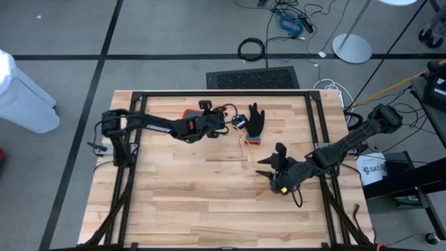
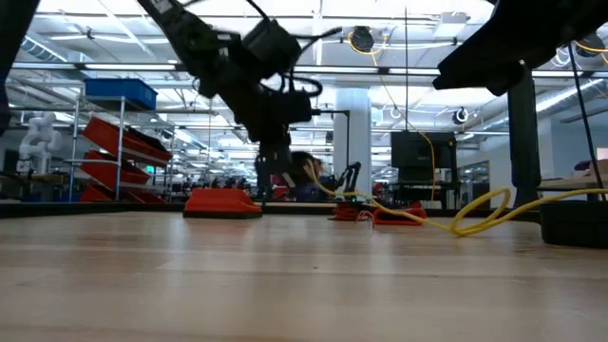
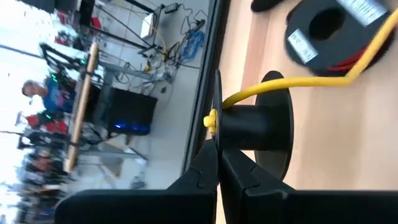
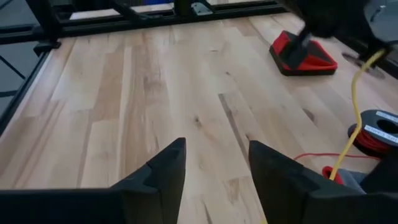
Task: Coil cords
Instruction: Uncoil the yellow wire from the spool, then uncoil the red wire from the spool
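Left gripper clenched at the yellow cord's reel, right gripper released over bare wood

The black glove (image 1: 256, 122) lies palm-down on the wooden table (image 1: 181, 202), toward its far edge, and serves as the marker for everything else.

Just beside the glove, on the left arm's side, the left gripper (image 3: 217, 163) hangs low over the table with its fingers pressed tight together. Their tips sit right at the hub of a small black reel (image 3: 261, 127), where the yellow cord (image 3: 292, 81) ends in a knot – whether the tips actually pinch the cord cannot be told. From that reel the yellow cord runs off across the wood, passing the second black reel (image 3: 323, 31), which has the red-orange cord (image 3: 348, 61) wound around it and lies nearer the glove.

In the high view both cords show only as thin lines trailing from the glove's wrist end toward the near side of the table. In the low view the yellow one lies in loose loops on the surface, uncoiled.

The right gripper (image 4: 216, 165) is well apart from the glove, nearer the table's front – its fingers are partly open with nothing between them, only bare planks below. It points toward the left arm's side.

A red wedge-shaped block (image 4: 303, 53) rests beyond the left gripper, on the side away from the glove
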Controlling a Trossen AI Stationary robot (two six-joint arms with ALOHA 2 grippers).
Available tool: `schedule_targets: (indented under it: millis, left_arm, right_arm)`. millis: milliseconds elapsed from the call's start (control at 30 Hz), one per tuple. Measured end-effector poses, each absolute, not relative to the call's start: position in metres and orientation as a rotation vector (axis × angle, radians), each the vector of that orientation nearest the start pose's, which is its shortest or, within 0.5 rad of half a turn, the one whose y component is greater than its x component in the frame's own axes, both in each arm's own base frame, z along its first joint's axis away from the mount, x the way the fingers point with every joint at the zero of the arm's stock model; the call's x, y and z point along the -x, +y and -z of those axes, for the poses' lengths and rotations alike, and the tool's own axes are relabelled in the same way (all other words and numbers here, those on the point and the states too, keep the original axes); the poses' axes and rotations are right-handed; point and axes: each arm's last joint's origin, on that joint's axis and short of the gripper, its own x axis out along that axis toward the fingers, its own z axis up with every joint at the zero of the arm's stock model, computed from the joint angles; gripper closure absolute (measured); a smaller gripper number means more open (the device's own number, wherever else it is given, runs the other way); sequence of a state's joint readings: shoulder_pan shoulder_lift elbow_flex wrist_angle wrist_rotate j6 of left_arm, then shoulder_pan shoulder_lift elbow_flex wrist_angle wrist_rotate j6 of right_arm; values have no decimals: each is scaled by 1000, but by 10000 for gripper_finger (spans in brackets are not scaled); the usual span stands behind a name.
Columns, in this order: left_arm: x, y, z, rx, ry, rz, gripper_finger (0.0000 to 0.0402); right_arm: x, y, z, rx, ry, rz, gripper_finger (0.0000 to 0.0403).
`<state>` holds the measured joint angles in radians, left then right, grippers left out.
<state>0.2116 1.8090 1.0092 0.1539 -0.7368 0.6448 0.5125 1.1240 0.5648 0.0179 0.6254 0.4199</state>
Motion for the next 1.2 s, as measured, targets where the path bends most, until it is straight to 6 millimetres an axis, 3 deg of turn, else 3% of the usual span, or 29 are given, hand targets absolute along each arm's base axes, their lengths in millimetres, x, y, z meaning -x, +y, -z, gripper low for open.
schedule_targets:
  millis: [233,367,567,767,867,1067,1200]
  left_arm:
    - [-362,118,-140,-799,1052,-656,388]
    - [-365,113,-128,-809,1093,-601,351]
    - [-367,99,-131,-794,1080,-578,281]
    - [-370,74,-153,-840,1045,-610,259]
    - [-369,55,-173,-829,972,-613,258]
    - [-357,7,-222,-647,741,-607,258]
    - [-346,-23,-246,-495,606,-484,258]
  right_arm:
    - [-204,95,-217,-118,407,196,248]
    - [-204,96,-217,-118,410,192,248]
    - [-203,97,-217,-116,412,188,248]
    - [-201,95,-213,-44,452,203,248]
    - [-202,90,-209,13,475,264,248]
    - [-213,74,-198,98,530,352,248]
    - [-225,59,-190,149,564,412,248]
